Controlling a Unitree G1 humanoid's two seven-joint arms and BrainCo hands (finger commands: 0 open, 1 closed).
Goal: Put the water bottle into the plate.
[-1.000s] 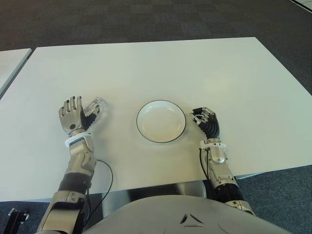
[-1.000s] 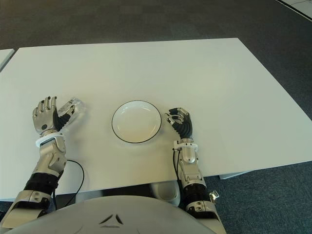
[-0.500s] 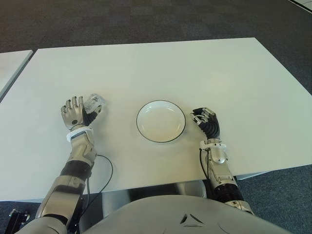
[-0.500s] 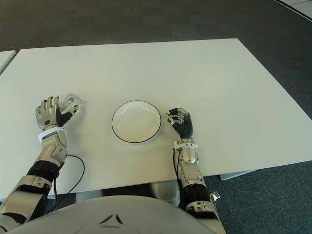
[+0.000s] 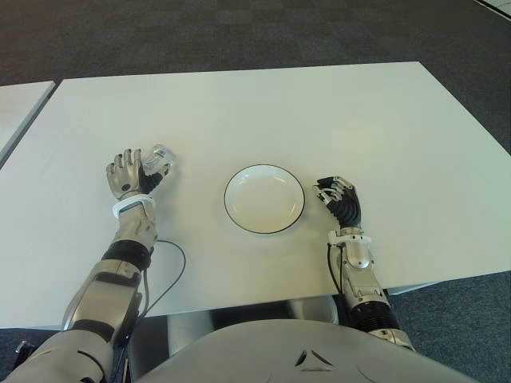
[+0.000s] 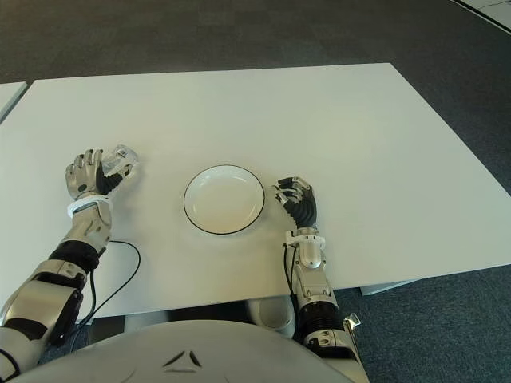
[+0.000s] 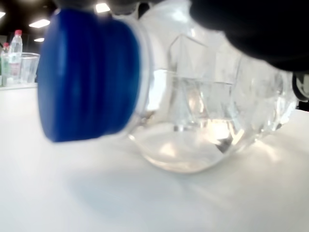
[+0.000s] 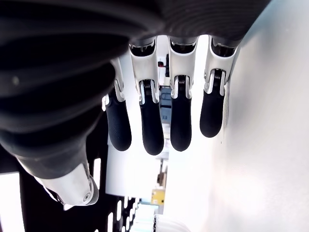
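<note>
A clear bottle with a blue cap lies on its side on a white table, toward the robot's left. The left wrist view shows it from close by: the cap fills the near side, a little water sits low in the crumpled body, and the bottle touches the tabletop. The left hand is at the bottle, its fingers spread open beside the body, and dark finger parts show over the top of the bottle in the wrist view, but the hand has not closed on it yet and it is still down on the table.

A round white plate with a thin dark rim sits near the middle of the table's near half, well apart from the bottle and to its right. Nothing lies in it.

The right hand shows just beside the plate on its right side, not touching it. Its own wrist view shows four fingers hanging loosely bent, side by side, with nothing between them.

A thin black cable loops on the table beside the left forearm. Dark carpet lies beyond the far edge.
</note>
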